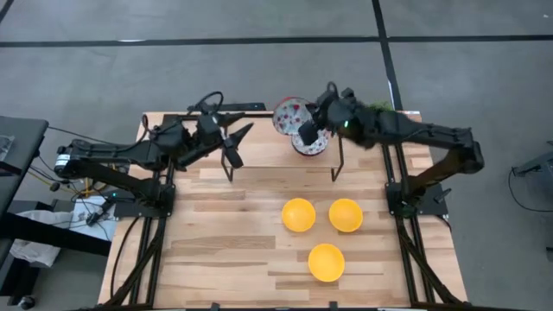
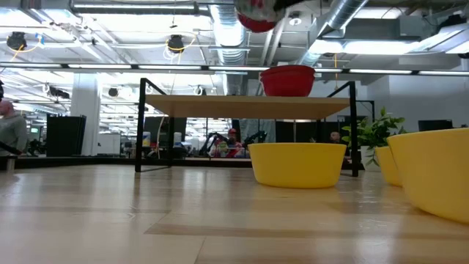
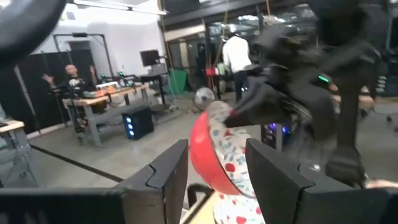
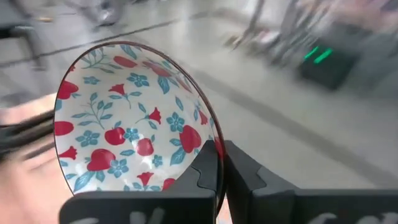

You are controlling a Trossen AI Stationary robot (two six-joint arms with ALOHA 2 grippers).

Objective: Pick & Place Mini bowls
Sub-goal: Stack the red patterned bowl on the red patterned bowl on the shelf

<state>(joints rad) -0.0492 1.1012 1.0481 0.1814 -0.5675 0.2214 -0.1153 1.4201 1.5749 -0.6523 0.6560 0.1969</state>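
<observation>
My right gripper is shut on a mini bowl, floral white inside and red outside, held above the raised wooden shelf at the table's far side. A second floral bowl sits on the shelf below it, red from the side. Three yellow mini bowls stand upright on the table in front of the shelf. My left gripper hovers open over the shelf's left part, apart from the held bowl, nothing between its fingers. My right gripper pinches the floral bowl's rim, one finger inside the bowl and one on its red outside. The fingers come from the table's right, slanting down. The bowl is lifted clear of the shelf and tilted steeply, its red underside turned toward my left gripper.
The shelf stands on a black frame with thin legs. A green plant is at the far right corner. Bare wood lies on the table's left half and near edge. People and workbenches show in the room beyond.
</observation>
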